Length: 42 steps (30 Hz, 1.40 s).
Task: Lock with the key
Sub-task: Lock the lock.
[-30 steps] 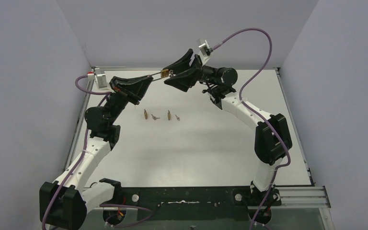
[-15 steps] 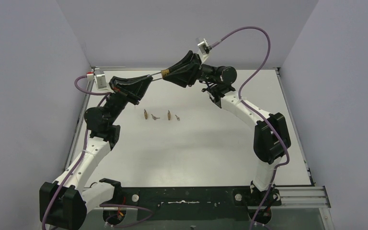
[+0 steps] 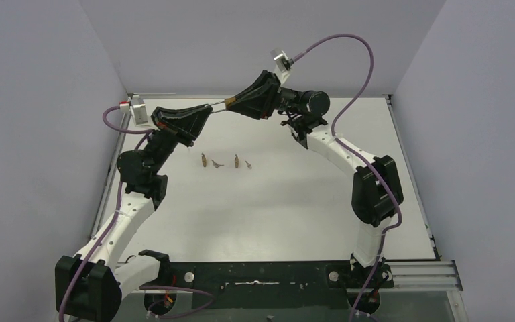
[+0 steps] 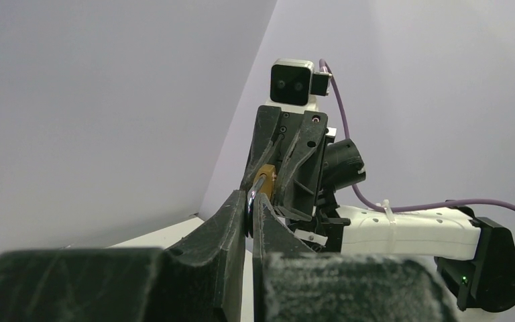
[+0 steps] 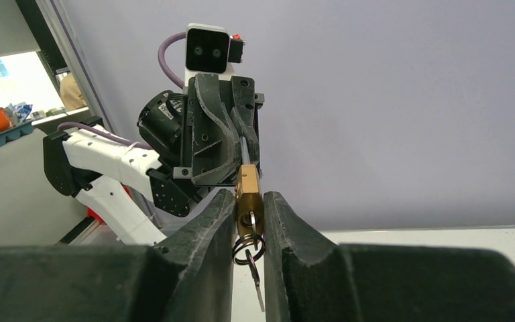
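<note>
With my right hand point(image 5: 249, 196) clamped on the brass padlock point(image 5: 247, 181) and my left hand point(image 3: 208, 109) pinched shut on its shackle point(image 3: 218, 106), high over the far tabletop point(image 3: 295, 201), I'd push them squarely together, sparing the dangling key point(image 5: 257, 285).

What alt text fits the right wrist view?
The right pincer clamps a brass padlock at centre frame, with a key ring and key hanging below it. Facing it, the left pincer grips the padlock's top, its wrist camera above, against a lavender wall.

R jaws on brass padlock point(image 5: 248, 201), keys point(image 5: 251, 259) dangling
</note>
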Each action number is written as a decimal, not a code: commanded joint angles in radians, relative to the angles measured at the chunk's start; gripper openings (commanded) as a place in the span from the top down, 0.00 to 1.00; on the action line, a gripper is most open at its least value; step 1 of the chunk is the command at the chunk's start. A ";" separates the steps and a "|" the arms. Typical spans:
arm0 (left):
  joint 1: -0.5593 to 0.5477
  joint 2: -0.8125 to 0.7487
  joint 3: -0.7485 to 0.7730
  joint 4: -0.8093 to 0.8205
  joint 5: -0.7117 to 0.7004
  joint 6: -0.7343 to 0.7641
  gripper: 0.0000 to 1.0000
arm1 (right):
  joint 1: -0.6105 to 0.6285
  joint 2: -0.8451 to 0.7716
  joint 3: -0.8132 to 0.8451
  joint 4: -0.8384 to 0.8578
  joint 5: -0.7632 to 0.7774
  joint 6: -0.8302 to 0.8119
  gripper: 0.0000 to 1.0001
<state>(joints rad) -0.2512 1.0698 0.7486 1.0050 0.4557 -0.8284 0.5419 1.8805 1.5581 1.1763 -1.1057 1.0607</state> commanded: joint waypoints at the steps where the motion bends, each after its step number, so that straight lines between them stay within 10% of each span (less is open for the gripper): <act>1: 0.004 -0.003 0.015 0.048 -0.024 0.021 1.00 | 0.003 0.015 0.075 0.064 0.004 0.056 1.00; 16: 0.006 0.009 -0.002 0.037 -0.044 0.057 1.00 | 0.020 0.055 0.162 0.085 -0.036 0.248 1.00; 42: -0.070 0.071 -0.009 0.072 -0.099 0.016 1.00 | 0.082 0.064 0.162 -0.028 -0.031 0.114 1.00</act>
<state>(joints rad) -0.2756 1.1130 0.7353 1.0809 0.3538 -0.8291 0.5510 1.9617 1.6775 1.1282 -1.1072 1.2045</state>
